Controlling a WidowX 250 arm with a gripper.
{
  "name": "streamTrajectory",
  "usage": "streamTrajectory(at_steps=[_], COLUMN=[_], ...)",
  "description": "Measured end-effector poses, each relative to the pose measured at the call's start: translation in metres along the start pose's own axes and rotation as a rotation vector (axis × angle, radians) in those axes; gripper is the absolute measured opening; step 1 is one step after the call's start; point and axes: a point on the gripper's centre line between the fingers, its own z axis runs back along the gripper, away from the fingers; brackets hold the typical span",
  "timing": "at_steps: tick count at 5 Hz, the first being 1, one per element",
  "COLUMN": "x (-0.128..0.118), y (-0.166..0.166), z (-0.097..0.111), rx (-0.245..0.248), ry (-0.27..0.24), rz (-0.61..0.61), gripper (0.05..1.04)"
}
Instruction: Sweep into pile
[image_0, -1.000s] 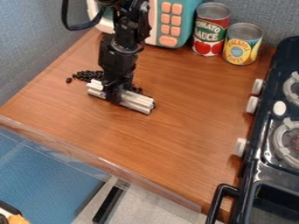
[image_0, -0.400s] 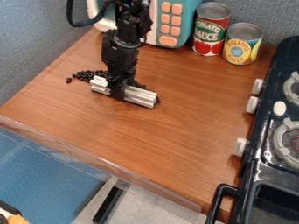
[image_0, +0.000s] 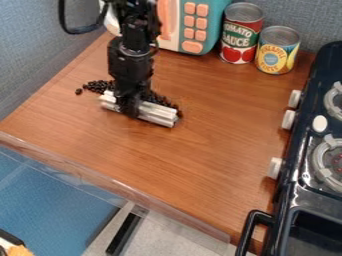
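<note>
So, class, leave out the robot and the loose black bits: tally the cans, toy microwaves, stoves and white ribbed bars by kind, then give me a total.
Cans: 2
Toy microwave: 1
Stove: 1
White ribbed bar, in the hand: 1
Total: 5

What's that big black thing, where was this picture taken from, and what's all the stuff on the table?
The black thing is a robot arm. A fixed camera looks down at it at a slant. At its end is a gripper, like a pinching hand, holding a pale ribbed bar. Beside the bar, on the wooden surface, lie small dark pieces, which the robot should sweep into a pile. Behind are two cans and a teal box with orange buttons. A black stove stands along one side.
</note>
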Motion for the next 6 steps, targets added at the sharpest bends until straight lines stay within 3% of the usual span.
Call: streamTrajectory(at_steps=[2, 3, 6], x=[0.009, 0.01, 0.0], y=[0.015, 0.021, 0.033], z=[0.017, 0.013, -0.003], rx=[-0.028, -0.028, 0.001], ry=[0.043, 0.027, -0.129], rz=[-0.003, -0.024, -0.084], gripper=[0.373, 0.373, 0.414])
